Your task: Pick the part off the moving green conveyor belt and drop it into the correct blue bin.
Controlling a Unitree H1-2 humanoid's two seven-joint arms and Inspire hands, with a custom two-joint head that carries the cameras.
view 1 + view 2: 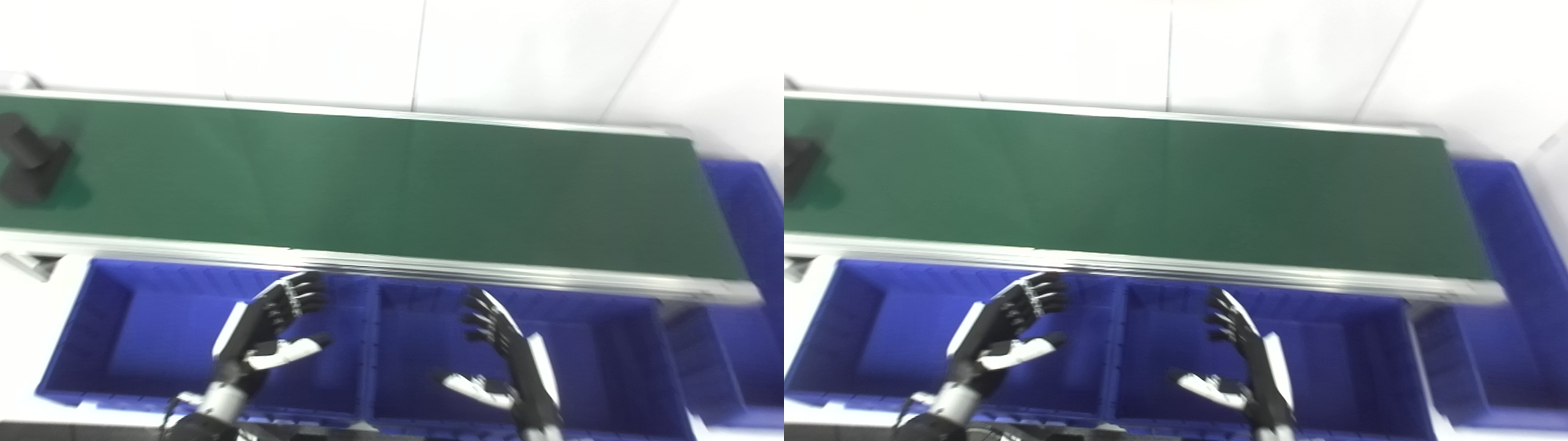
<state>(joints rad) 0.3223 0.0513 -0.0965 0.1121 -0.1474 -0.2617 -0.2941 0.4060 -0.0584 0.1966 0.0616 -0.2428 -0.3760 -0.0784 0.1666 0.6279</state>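
A dark, blocky part [29, 160] with a round stub lies at the far left end of the green conveyor belt [380, 190]; in the right eye view the part [796, 162] is cut by the picture's edge. My left hand [269, 331] hovers open above the left blue bin [153, 337], fingers spread, holding nothing. Over the middle blue bin [588, 361] my right hand [502, 355] is open too, palm turned inward. Both hands stay on the near side of the belt, far from the part.
A third blue bin [744, 202] wraps around the belt's right end. An aluminium rail [429, 269] runs along the belt's near edge, just above the bins. A white wall stands behind the belt.
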